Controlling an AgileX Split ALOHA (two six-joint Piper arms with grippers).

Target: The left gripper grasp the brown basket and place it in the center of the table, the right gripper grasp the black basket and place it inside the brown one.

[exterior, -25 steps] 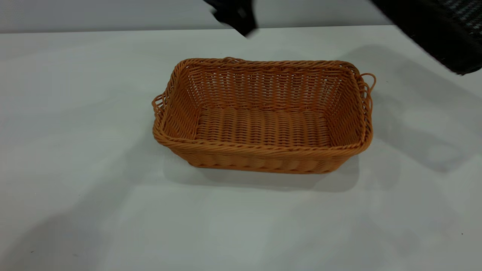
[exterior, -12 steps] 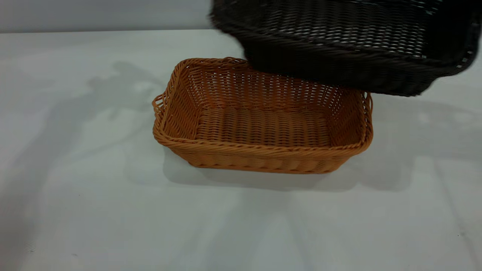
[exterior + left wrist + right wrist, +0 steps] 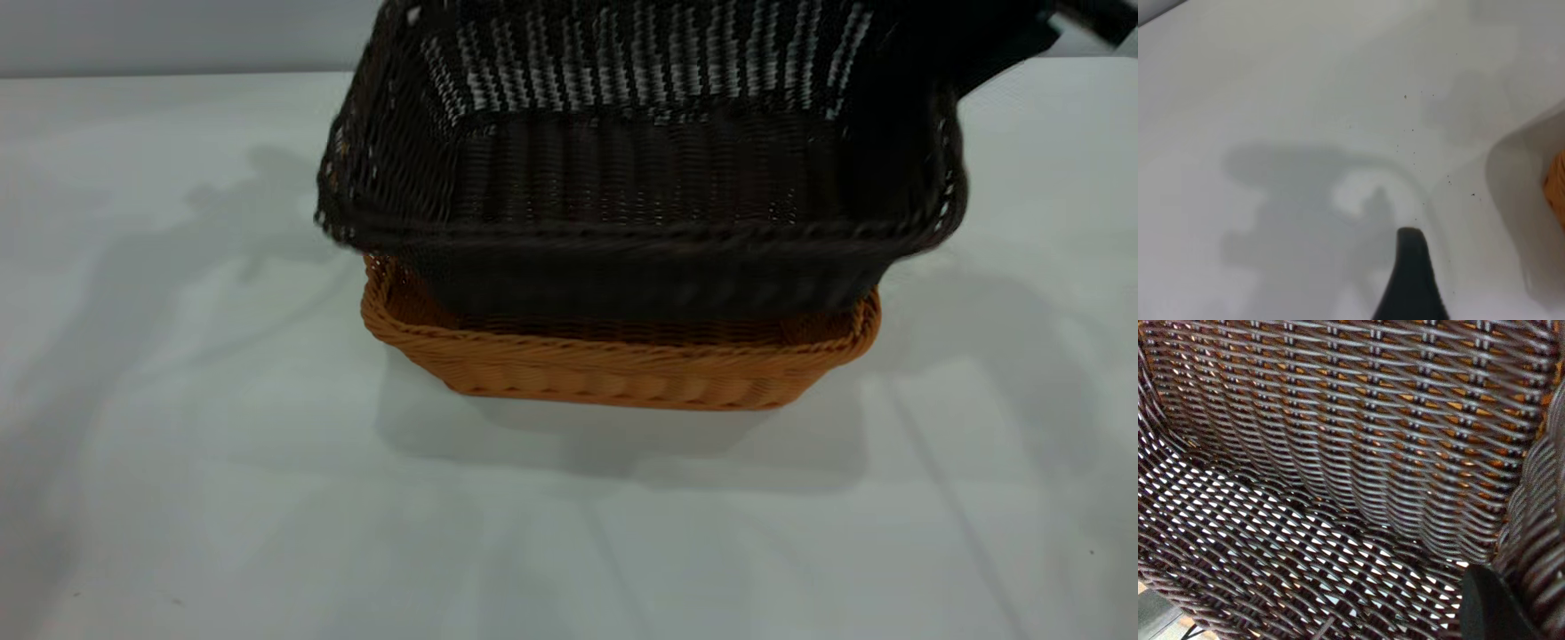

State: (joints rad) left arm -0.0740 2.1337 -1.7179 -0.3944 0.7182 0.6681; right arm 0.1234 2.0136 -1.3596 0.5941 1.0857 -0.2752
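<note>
The brown basket (image 3: 622, 369) stands at the middle of the table (image 3: 178, 462). The black basket (image 3: 640, 178) hangs over it, its underside still above the brown rim and its own rim well above. My right gripper (image 3: 1013, 40) holds the black basket by its right short end. In the right wrist view one finger (image 3: 1485, 607) lies against the inside of that dark wall (image 3: 1538, 513), and orange shows through the weave (image 3: 1338, 420). My left gripper (image 3: 1465, 277) is out of the exterior view; it hovers empty over bare table with one finger (image 3: 1410, 280) visible, the brown basket's edge (image 3: 1557, 187) beside it.
A grey wall (image 3: 178, 36) runs along the far table edge. Bare table lies to the left, right and front of the baskets.
The black basket has swung in from the upper right, moved left and come down over the brown basket. The left gripper has left the top of the exterior view.
</note>
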